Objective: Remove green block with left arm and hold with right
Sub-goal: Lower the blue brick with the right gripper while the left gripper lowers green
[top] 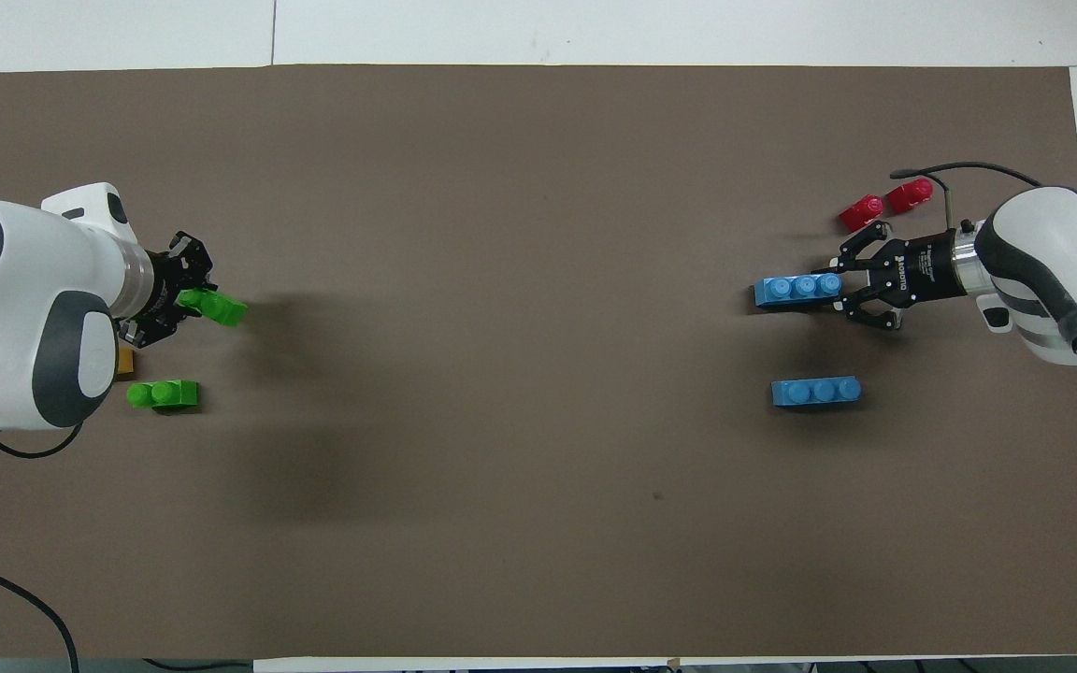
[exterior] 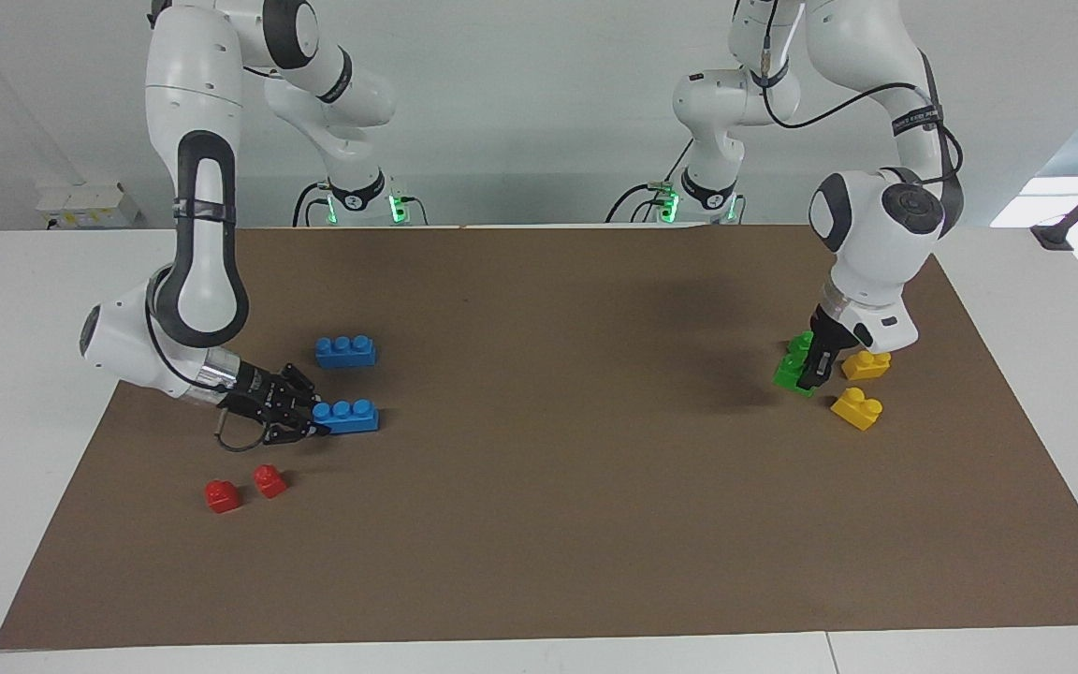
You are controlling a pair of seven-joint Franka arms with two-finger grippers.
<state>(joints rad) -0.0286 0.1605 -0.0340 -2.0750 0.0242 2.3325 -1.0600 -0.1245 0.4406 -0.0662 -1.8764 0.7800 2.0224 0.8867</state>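
My left gripper point(exterior: 812, 372) is shut on a small bright green block point(exterior: 790, 373), which it holds tilted low over the mat beside two yellow bricks; from above, the gripper point(top: 189, 301) has the block point(top: 217, 307) sticking out of its tips. A second green block point(top: 163, 394) lies on the mat nearer to the robots, partly hidden by the arm in the facing view point(exterior: 801, 343). At the right arm's end, my right gripper point(exterior: 318, 423) is shut on the end of a blue three-stud brick point(exterior: 348, 416), also seen from overhead point(top: 796, 291).
Another blue brick point(exterior: 345, 351) lies nearer to the robots than the held one. Two red blocks point(exterior: 221, 496) point(exterior: 269, 480) lie farther out. Yellow bricks point(exterior: 866, 363) point(exterior: 857, 408) lie next to the left gripper. A brown mat point(exterior: 539, 524) covers the table.
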